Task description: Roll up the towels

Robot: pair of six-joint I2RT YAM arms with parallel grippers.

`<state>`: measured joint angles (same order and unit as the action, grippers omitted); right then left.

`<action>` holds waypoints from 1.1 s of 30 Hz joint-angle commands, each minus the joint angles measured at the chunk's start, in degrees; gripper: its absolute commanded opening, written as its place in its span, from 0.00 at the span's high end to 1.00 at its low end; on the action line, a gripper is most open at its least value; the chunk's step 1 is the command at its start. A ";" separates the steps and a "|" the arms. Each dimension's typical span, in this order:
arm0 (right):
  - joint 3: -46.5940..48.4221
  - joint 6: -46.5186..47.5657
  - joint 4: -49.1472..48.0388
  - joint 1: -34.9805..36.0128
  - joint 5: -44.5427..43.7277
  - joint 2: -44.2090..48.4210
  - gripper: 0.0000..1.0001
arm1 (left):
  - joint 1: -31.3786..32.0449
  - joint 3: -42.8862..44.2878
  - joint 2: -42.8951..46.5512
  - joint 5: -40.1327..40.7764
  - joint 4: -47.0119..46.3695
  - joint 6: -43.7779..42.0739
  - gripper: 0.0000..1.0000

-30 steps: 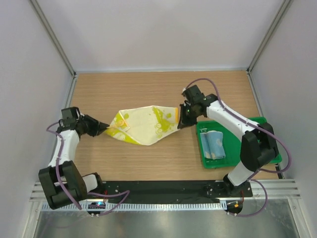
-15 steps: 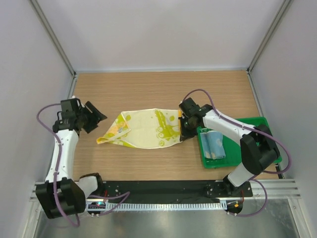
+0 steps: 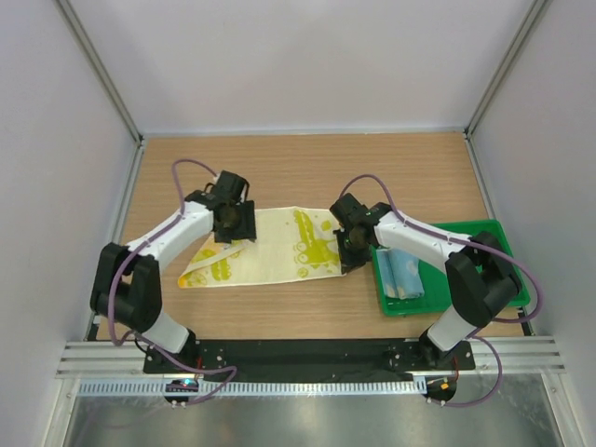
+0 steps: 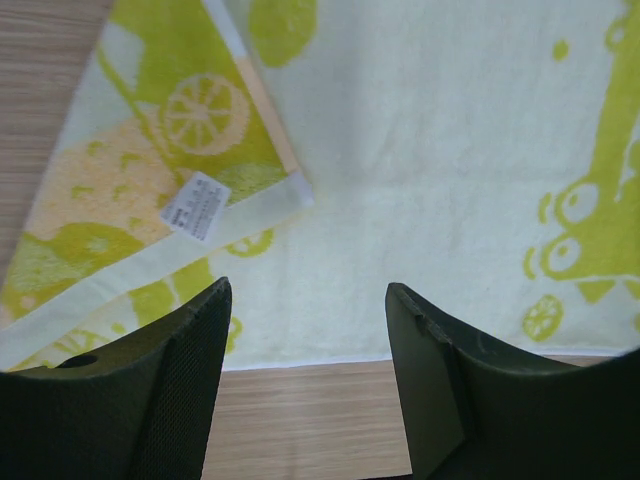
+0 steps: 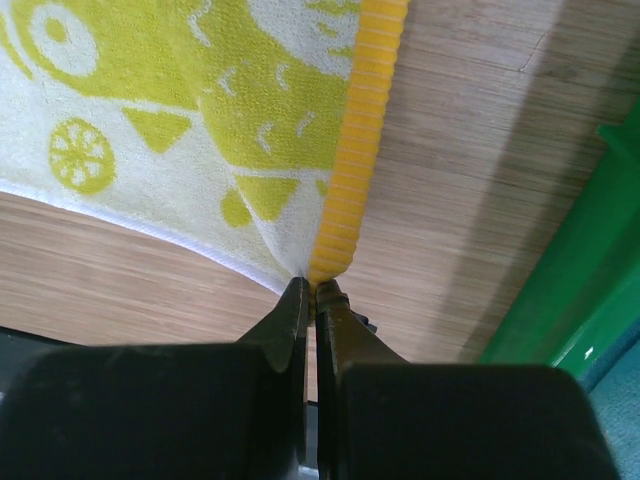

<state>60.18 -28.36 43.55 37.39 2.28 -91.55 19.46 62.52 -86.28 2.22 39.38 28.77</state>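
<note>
Flattening step, I'd say: yellow towel (image 3: 279, 244) lies mid-frame on the table (image 3: 307, 168), its left corner folded over with the label showing. Right gripper (image 5: 313, 290) is pinched tight on the towel's lower right corner at the orange border. Left gripper (image 4: 307, 292) hovers over the towel's left part, jaws wide, holding nothing. Blue towel (image 3: 402, 270) looks rolled already, in the green tray (image 3: 410, 310) at right. Next likely: unfold the flap, then roll from one end. Bare wood above; tray edge close at right
</note>
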 commanded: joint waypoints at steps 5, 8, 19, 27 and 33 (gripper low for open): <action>-0.07 1.46 0.04 0.14 -1.14 -0.47 0.99 | 6.37 5.50 -9.60 8.32 -0.53 -3.29 0.36; -0.24 1.64 -0.04 0.14 -1.05 -0.39 0.99 | 6.81 6.65 -12.33 9.73 -0.53 -3.81 0.36; -0.94 2.08 -1.80 0.23 0.18 -1.62 0.99 | 6.90 9.28 -18.83 12.72 -0.09 -5.13 0.51; -2.00 2.52 -2.24 0.14 -0.26 -1.44 0.99 | 6.90 9.64 -20.15 15.01 0.70 -4.96 0.64; -2.44 2.52 -2.51 0.14 -0.17 -1.35 0.99 | 6.90 9.81 -20.51 15.27 1.23 -4.87 0.94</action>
<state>58.00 -26.83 41.78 37.41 2.28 -93.38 26.15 70.28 -106.34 15.53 39.81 24.08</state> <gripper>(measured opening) 0.051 0.104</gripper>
